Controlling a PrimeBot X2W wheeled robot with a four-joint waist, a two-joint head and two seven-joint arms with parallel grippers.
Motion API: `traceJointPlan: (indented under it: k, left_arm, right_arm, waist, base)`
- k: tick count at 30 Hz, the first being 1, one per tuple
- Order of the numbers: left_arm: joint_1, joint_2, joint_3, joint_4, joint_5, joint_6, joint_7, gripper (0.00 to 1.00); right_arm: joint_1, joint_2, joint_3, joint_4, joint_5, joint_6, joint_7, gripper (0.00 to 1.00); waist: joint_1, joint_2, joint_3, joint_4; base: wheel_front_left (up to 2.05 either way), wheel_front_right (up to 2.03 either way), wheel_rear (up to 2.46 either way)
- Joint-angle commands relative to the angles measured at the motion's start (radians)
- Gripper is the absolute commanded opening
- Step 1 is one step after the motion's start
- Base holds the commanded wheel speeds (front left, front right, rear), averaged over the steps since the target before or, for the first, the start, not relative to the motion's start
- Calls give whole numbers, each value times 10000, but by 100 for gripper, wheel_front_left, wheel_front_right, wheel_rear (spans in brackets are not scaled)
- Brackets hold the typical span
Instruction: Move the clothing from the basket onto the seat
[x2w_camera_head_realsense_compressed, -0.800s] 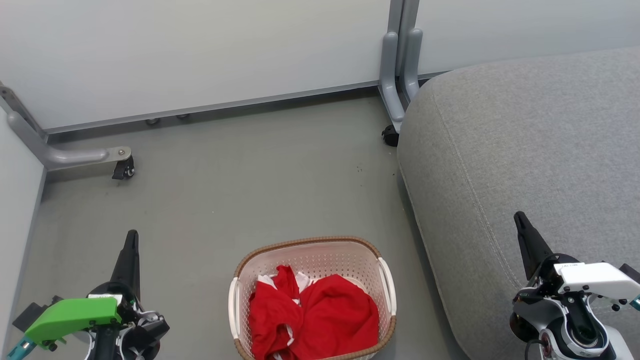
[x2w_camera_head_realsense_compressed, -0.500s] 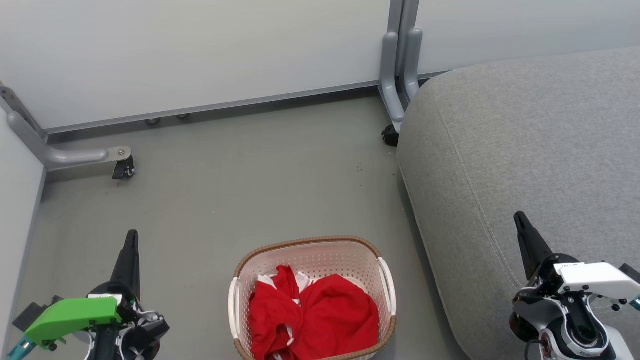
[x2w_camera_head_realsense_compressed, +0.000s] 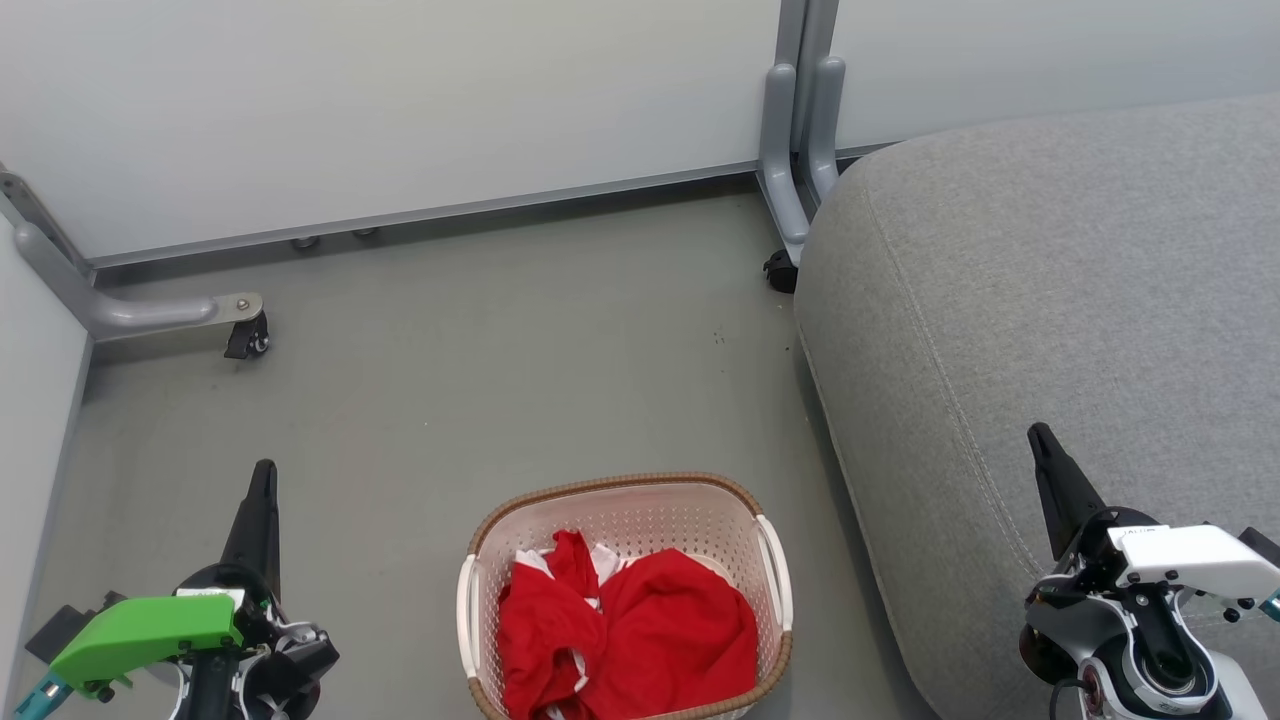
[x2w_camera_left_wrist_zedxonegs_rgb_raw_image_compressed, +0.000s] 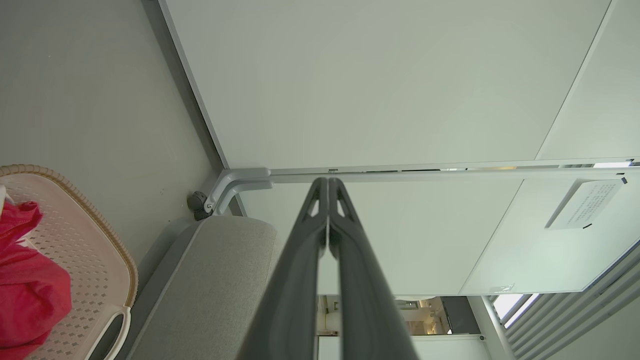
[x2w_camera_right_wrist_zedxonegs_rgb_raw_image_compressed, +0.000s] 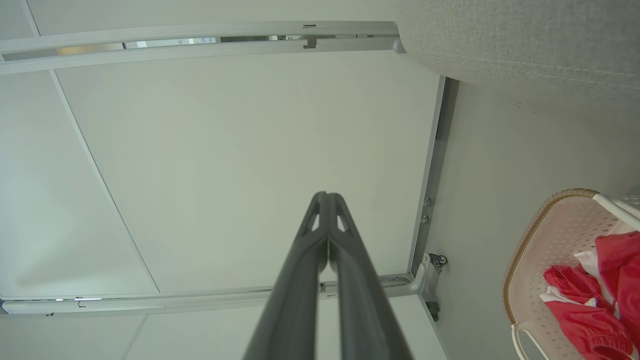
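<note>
You have the whole job ahead: the red clothing (x2w_camera_head_realsense_compressed: 640, 630) lies bunched in the basket (x2w_camera_head_realsense_compressed: 620, 484) on the floor (x2w_camera_head_realsense_compressed: 450, 400) beside the seat (x2w_camera_head_realsense_compressed: 1050, 280), while your left gripper (x2w_camera_head_realsense_compressed: 264, 472) and right gripper (x2w_camera_head_realsense_compressed: 1038, 434) (both pinched together, holding nothing) flank it.

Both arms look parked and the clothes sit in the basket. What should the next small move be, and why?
Probably open the right gripper and lower it left toward the red clothing in the basket. Both it and the left gripper are shut, holding nothing, apart from the basket; the seat lies on the right arm's side, so that arm seems handier.
</note>
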Motion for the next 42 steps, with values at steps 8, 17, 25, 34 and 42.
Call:
traceJointPlan:
  k: [8,17,25,34,42]
  left_arm:
    - [-159,8,6,5,55,-53,28,0]
    - [251,-71,-181,267,71,10,-147,100]
    - [257,-60,-321,199,1179,7,-551,100]
    - [286,-50,-544,-200,2766,3,-950,100]
    - [464,-42,-689,-647,4409,77,-1285,100]
  right_arm:
    - [-65,-12,6,16,-51,4,16,0]
    - [284,84,108,240,-81,-2,-152,100]
    - [355,72,181,48,-1394,-1,-549,100]
    - [457,59,291,-391,-3937,-1,-951,100]
    - [603,49,495,-587,-5414,0,-1283,100]
  waist:
    - [0,0,0,0]
    - [0,0,5,-1]
    - [0,0,17,-5]
    - [0,0,42,-26]
    - [0,0,61,-63]
  base:
    - [0,0,0]
    - [0,0,0]
    - [0,0,0]
    - [0,0,0]
    - [0,0,0]
